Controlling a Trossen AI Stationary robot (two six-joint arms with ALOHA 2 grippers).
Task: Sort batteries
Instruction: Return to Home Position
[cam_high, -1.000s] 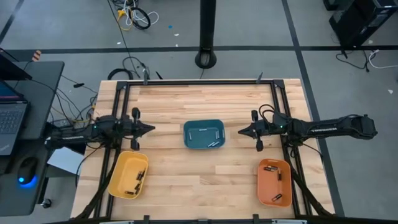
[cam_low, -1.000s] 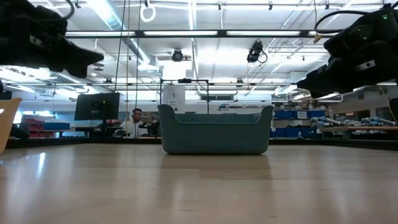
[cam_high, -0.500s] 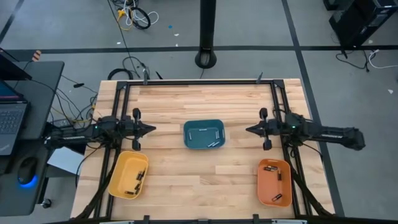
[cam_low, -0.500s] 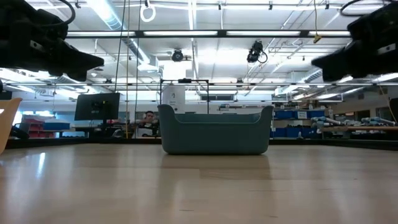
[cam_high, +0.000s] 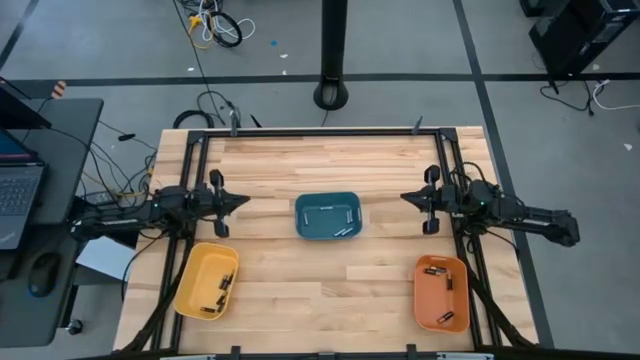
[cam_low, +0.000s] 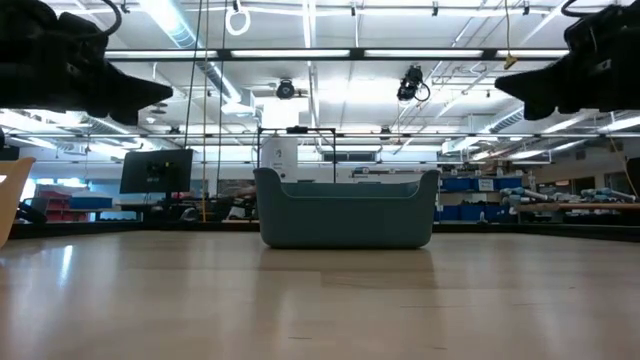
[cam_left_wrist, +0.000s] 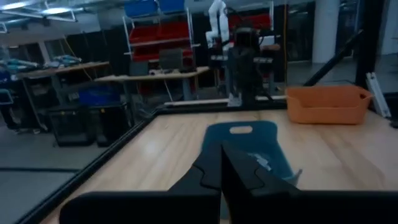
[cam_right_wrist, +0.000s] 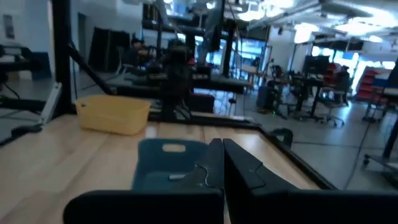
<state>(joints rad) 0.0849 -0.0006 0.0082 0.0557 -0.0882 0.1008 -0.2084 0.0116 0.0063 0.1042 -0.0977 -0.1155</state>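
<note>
Batteries, small cells, some dark with silvery ends and those in the teal tray light silvery-grey, lie in three trays on the wooden table. Some are in the teal tray (cam_high: 328, 216) at the middle, some in the yellow tray (cam_high: 207, 281) near left, some in the orange tray (cam_high: 442, 292) near right. My left gripper (cam_high: 243, 203) hovers left of the teal tray, shut and holding nothing; its fingers (cam_left_wrist: 222, 163) point at that tray. My right gripper (cam_high: 405, 197) hovers right of the tray, also shut and holding nothing (cam_right_wrist: 222, 155). Both hang well above the tabletop in the low view.
A black frame (cam_high: 320, 133) runs along the table's far edge and down both sides. Bare wood lies between the three trays. A laptop and mouse sit on a side desk (cam_high: 30, 190) left of the table. A stand's base (cam_high: 331, 95) is on the floor beyond the far edge.
My right arm has drawn back toward the table's right edge and a little toward the far edge, moving its gripper away from the teal tray. Its fingers stay shut. The trays and batteries have not moved.
</note>
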